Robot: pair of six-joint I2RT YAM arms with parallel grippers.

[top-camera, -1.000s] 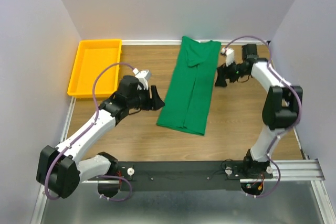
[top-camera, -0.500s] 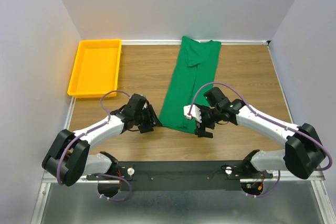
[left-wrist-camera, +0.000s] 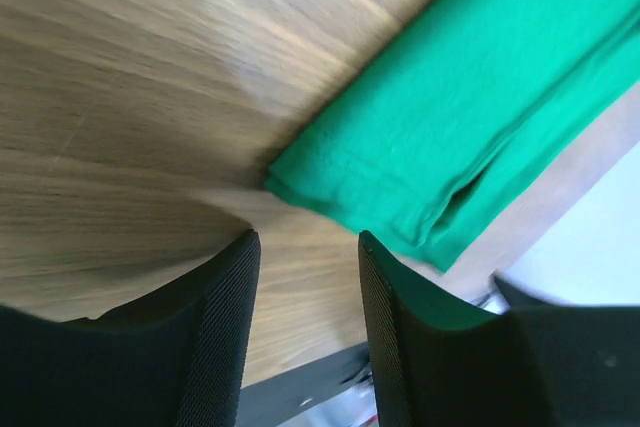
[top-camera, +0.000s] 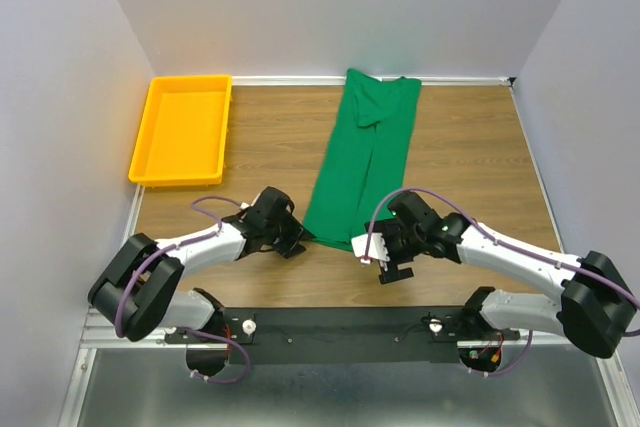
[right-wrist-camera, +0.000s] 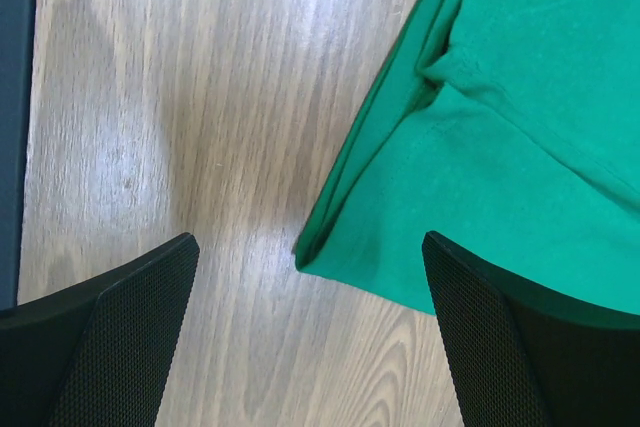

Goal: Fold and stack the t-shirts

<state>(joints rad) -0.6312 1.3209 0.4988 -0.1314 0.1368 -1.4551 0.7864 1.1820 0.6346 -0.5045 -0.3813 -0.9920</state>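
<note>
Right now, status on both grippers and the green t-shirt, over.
Left gripper open at near-left hem corner, right gripper open wide over near-right corner. Green cotton t-shirt flat, folded lengthwise, not gripped. Yellow plastic tray far left, clear.

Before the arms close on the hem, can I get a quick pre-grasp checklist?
1. Open and empty, left gripper: ok.
2. Open wide and empty, right gripper: ok.
3. Flat lengthwise strip, t-shirt: ok.
4. Near-left hem corner between the left fingers: not ok; it sits just ahead of the fingertips.
5. Near-right hem corner between the right fingers: ok in the wrist view.
6. Fingers low enough to pinch all layers: cannot tell.
</note>
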